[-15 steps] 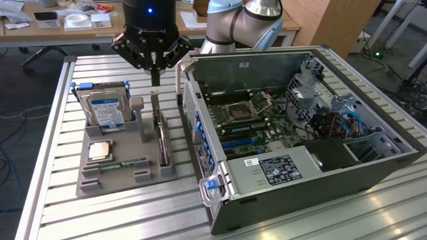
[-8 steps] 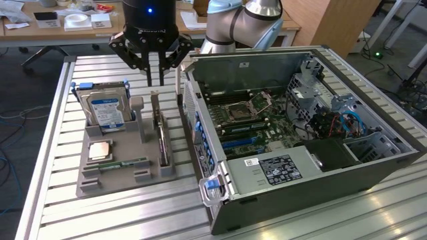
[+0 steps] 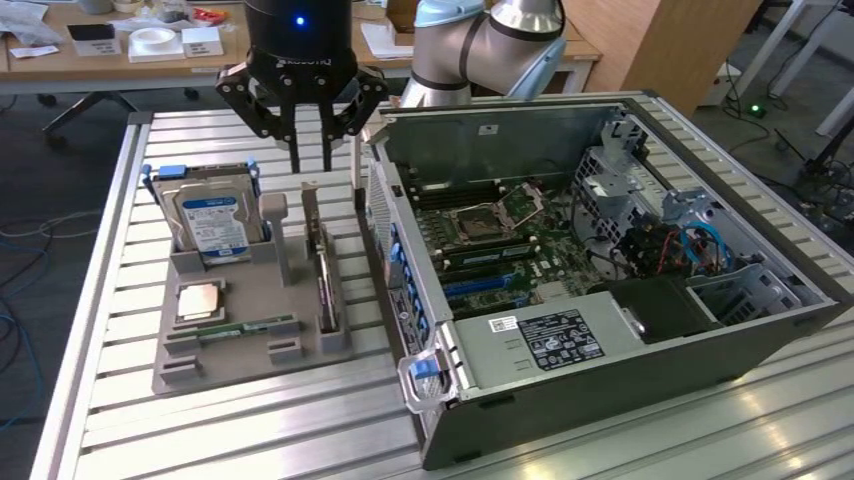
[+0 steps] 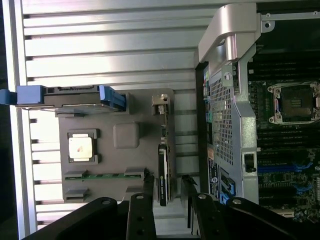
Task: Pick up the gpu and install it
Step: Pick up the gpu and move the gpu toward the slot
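End effector [image 3: 311, 162], fingers part open and holding nothing, hangs over the gpu [image 3: 324, 285], standing on edge in the grey holder [image 3: 227, 352] at its 6 o'clock; computer case [image 3: 507, 395] at the card's 3 o'clock.

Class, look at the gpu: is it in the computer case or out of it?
Out. The gpu stands on edge in the grey holder beside the computer case.
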### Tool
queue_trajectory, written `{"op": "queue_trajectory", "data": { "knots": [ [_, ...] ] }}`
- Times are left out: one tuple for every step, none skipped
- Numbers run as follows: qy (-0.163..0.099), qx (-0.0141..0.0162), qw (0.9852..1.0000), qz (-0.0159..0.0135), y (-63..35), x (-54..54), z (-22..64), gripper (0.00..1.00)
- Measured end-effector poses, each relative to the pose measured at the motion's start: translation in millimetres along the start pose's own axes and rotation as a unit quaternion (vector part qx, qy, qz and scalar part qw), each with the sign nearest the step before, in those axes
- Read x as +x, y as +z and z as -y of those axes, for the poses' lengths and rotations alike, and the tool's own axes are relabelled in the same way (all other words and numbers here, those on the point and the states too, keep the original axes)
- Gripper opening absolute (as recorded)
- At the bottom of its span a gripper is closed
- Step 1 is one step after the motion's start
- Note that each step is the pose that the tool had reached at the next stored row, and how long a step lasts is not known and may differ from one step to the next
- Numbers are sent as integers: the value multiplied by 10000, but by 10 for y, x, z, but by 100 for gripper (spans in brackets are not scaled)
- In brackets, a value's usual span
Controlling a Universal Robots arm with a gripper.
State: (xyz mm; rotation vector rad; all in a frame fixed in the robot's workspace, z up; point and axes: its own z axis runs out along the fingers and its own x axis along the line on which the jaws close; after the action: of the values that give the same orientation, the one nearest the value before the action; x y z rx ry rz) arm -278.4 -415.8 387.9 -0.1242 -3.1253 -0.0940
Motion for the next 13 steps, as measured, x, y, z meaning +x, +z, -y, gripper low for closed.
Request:
{"op": "queue_trajectory", "data": {
  "knots": [
    [0,0,10000,0,0,0,0,36],
    [0,0,10000,0,0,0,0,36],
    [0,0,10000,0,0,0,0,36],
    [0,0,10000,0,0,0,0,36],
    [0,0,10000,0,0,0,0,36],
    [0,0,10000,0,0,0,0,36],
    [0,0,10000,0,0,0,0,36],
    [0,0,10000,0,0,0,0,36],
    [0,0,10000,0,0,0,0,36],
    [0,0,10000,0,0,0,0,36],
    [0,0,10000,0,0,0,0,36],
    [0,0,10000,0,0,0,0,36],
    [0,0,10000,0,1,0,0,36]
  ]
}}
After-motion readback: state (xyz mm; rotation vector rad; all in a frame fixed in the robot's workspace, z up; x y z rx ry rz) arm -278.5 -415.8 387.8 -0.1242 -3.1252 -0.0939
